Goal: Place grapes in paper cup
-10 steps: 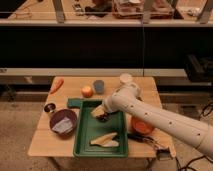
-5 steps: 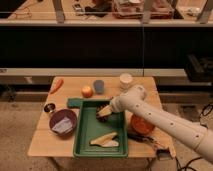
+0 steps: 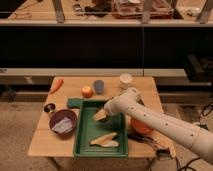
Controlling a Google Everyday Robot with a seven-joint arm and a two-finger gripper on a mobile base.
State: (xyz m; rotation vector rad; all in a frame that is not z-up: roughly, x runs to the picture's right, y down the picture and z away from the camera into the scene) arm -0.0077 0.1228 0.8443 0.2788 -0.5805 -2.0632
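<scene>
Dark shelving and a long counter edge fill the background, and in front of them stands a wooden table (image 3: 42, 142) on a concrete floor. Coming in from the lower right, the white robot arm (image 3: 160, 120) reaches diagonally across the table's right half. A green tray (image 3: 85, 135) lies in the middle of the table, with two pale, elongated pieces (image 3: 105, 140) near its front edge. The gripper (image 3: 100, 116) hangs low over the tray's back half with its fingers spread wide; a pale shape shows at its tip, and I cannot tell whether that belongs to it or lies on the tray. Just left of the tray sits a purple bowl (image 3: 73, 116) with something grey-white inside. An orange object (image 3: 141, 127) is partly hidden under the arm, to the right of the tray. The paper cup (image 3: 126, 80) stands upright near the back edge, behind the arm. Left of it are a grey-blue cup (image 3: 99, 86) and an orange round fruit (image 3: 87, 91) side by side, and a carrot (image 3: 57, 85) at the back left corner. The grapes (image 3: 49, 108) appear as a small dark lump in the tray, right at the gripper's fingertips, well apart from the paper cup.
</scene>
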